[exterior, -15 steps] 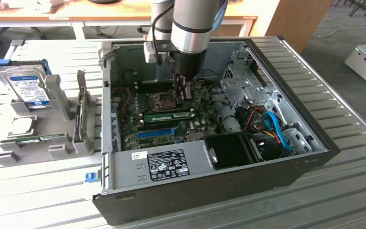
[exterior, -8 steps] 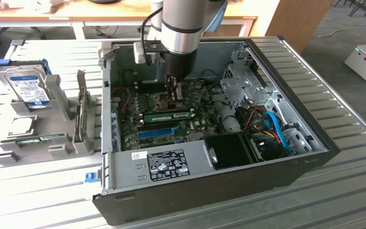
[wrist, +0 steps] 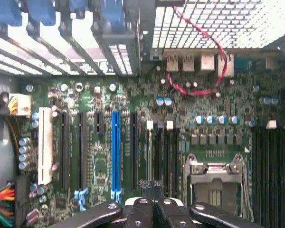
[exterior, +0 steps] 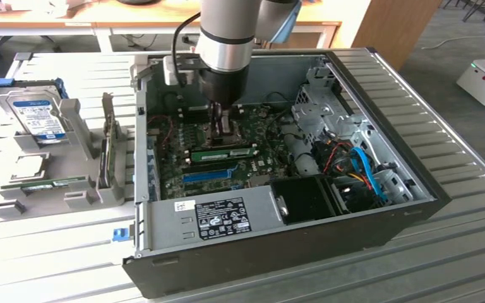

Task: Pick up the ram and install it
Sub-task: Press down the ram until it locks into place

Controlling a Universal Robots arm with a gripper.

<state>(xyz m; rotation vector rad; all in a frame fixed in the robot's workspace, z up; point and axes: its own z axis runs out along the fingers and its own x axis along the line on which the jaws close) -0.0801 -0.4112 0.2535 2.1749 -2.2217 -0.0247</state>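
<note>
Even daylight outside, dimmer and softer inside the case.

The ribbed table [exterior: 470, 221] shows pale, nearly washed out; the open computer case [exterior: 343, 208] shadows its own interior. In the wrist view, light glares through the perforated panel [wrist: 213, 23], and the motherboard [wrist: 133, 142] looks slightly blurred.

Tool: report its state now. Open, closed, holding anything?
Tool: closed, with nothing visibly held; it is over the motherboard, just above a ram stick in its slot.

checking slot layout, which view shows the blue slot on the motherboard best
The wrist view: the blue slot runs its full length, unobstructed, between black slots. In the exterior view it is a small slanted blue strip.
</note>
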